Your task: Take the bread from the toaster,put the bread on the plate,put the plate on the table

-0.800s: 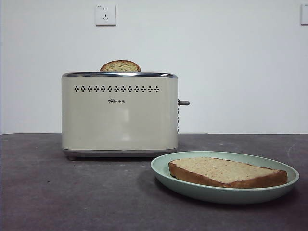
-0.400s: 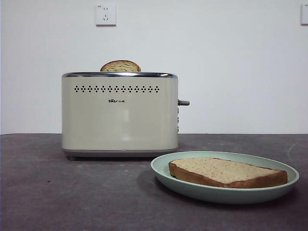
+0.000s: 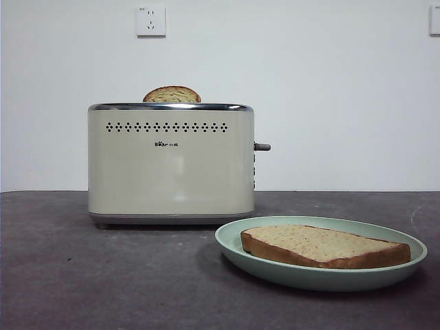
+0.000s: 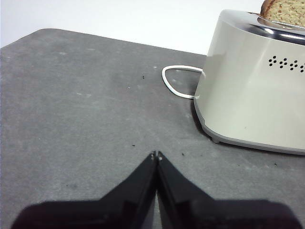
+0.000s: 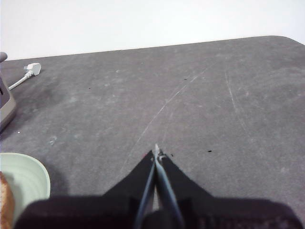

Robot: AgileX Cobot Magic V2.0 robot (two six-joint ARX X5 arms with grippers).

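Mint-green plate (image 3: 322,265) sits flat on the desk (image 3: 103,275), bread (image 3: 323,245) lying across it, just beside the toaster (image 3: 170,161); looks complete. Second slice (image 3: 172,95) pokes from the slot. Left gripper (image 4: 156,155) and right gripper (image 5: 156,155) fingers clenched, empty, parked clear.

Table (image 3: 103,275): dark grey, scuffed. Toaster (image 3: 170,163) stands at frame centre-left; plate (image 3: 234,244) rests at lower right; white cord (image 4: 174,85) loops beside toaster.
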